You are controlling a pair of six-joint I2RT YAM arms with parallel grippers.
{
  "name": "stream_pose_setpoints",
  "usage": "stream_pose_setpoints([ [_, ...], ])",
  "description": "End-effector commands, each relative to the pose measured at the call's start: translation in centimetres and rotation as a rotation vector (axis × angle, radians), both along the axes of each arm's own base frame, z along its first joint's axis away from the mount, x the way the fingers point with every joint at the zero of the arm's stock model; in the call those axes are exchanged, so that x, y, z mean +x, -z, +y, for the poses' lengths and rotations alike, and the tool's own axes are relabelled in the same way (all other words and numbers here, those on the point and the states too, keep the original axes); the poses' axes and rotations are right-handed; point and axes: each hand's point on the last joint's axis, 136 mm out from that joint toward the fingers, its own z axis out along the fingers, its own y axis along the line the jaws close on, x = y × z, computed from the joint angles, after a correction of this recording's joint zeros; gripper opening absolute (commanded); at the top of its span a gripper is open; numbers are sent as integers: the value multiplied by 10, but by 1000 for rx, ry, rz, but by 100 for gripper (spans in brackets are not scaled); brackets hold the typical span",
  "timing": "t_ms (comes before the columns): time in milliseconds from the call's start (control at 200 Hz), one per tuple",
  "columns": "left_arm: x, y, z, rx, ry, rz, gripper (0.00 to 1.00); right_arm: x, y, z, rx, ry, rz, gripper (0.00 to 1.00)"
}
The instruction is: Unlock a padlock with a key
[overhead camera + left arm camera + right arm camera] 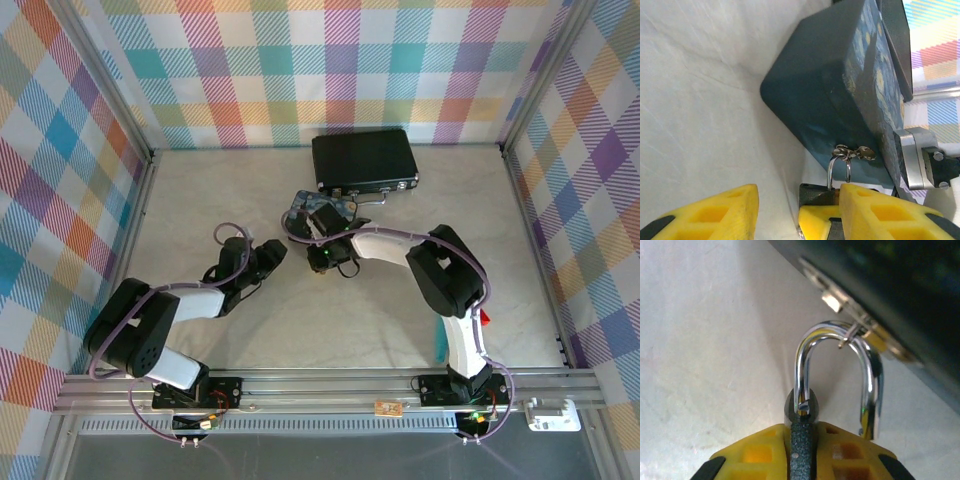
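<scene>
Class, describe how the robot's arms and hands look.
The left arm and right arm have white links between bulky black joints, with purplish cables looping alongside. The left hand and right hand carry blocky yellow fingers with square recesses.

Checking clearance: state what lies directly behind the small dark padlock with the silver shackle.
The dark blue starry-painted tin stands close behind the padlock; the tin's metal clasp is hooked by the shackle. Yellow fingers of the right gripper cover the padlock's lower body.
</scene>
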Motion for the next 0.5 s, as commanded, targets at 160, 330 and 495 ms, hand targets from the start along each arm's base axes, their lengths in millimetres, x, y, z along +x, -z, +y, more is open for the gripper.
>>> stream_pose_setpoints([
  [160, 9, 7, -19, -76, 6, -29, 46, -13, -44, 23, 349, -134, 131, 0],
  [330, 15, 3, -42, -239, 38, -81, 45, -18, -45, 19, 417, -214, 166, 0],
  [495, 16, 7, -49, -336, 24, -89, 42, -22, -37, 14, 452, -242, 204, 0],
])
